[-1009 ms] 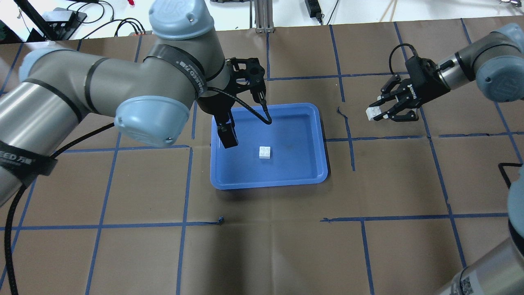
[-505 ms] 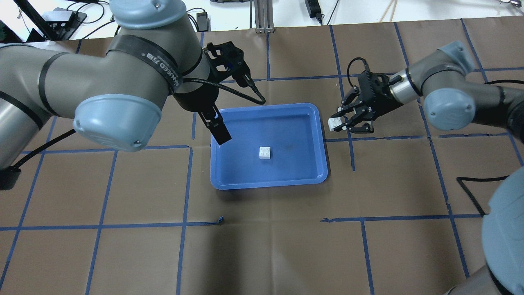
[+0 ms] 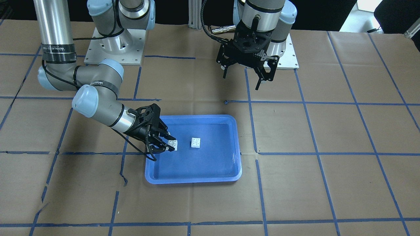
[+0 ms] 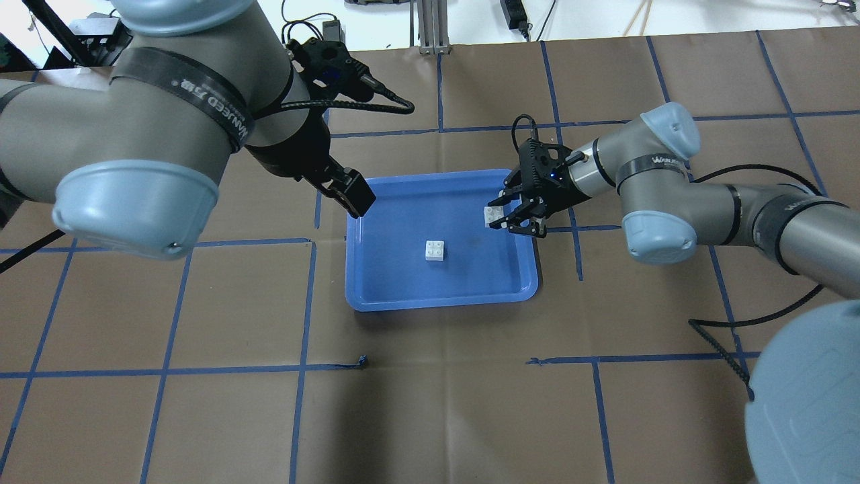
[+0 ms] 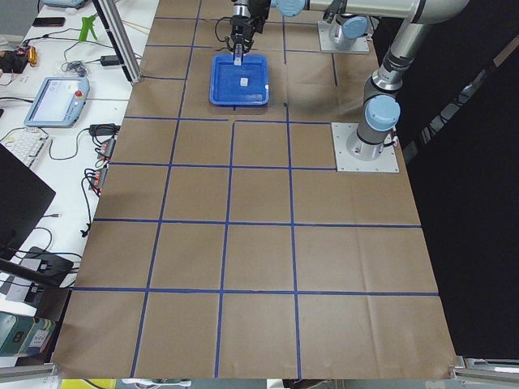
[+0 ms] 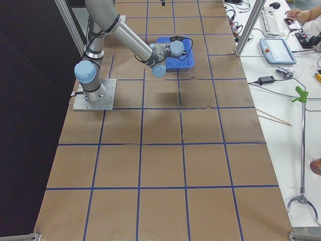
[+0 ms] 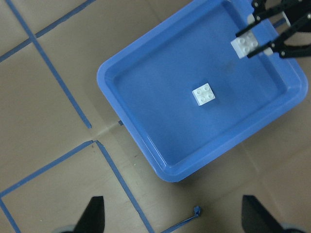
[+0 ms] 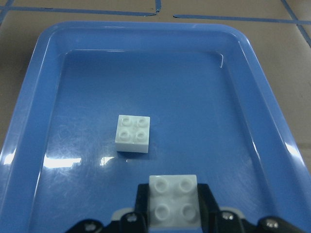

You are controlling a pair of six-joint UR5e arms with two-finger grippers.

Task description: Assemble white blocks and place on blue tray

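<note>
The blue tray (image 4: 403,275) lies mid-table. One white block (image 4: 435,250) sits studs up on its floor. My right gripper (image 4: 502,218) is shut on the other white block (image 4: 493,215) and holds it studs up just inside the tray's right rim, above the floor. The right wrist view shows the held block (image 8: 173,201) close to the resting block (image 8: 132,133), offset slightly to one side. My left gripper (image 3: 243,78) is open and empty, raised beyond the tray's far-left corner. Its wrist view looks down on the tray (image 7: 141,92) and both blocks.
The table is covered with brown paper marked with a blue tape grid (image 4: 306,302). A black cable (image 4: 725,336) from the right arm loops over the table at right. Base plates (image 3: 113,49) stand at the robot's side. A torn tape end (image 4: 363,361) lies near the tray.
My right gripper has carried its white block leftward from over the table to just inside the tray's right rim. My left gripper has drawn back up and left, off the tray.
</note>
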